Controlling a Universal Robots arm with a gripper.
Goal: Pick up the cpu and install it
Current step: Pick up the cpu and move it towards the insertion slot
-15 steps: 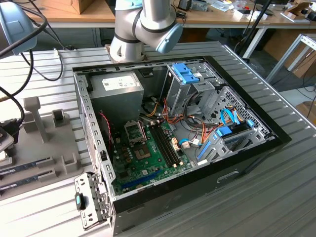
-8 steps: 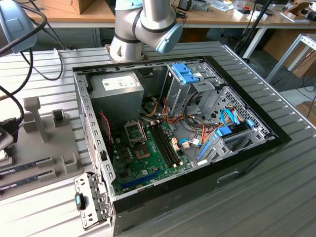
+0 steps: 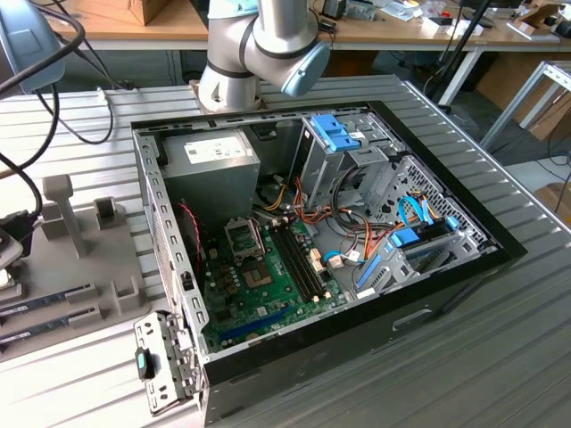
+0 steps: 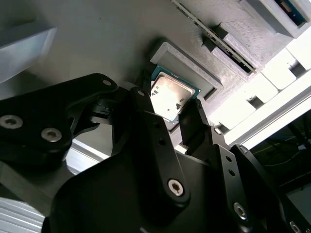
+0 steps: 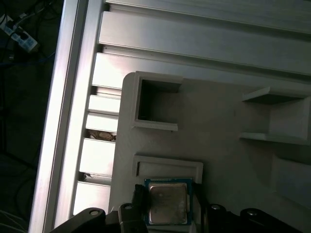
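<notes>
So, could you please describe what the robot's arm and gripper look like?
The arm is made of rounded silver-grey metal joint housings closed off with light blue end caps. In the second wrist view the gripper is matte black, built from flat angular link bars joined by silver screw heads and round pivot pins.

No lettering, label or number can be read on anything.

In both wrist views the gripper (image 4: 169, 101) hangs over the cpu (image 4: 173, 92), its 2 black fingers (image 4: 148, 116) closed against opposite edges of it. In the exterior view, the arm's (image 3: 268, 40) grey joints fold tightly.
</notes>
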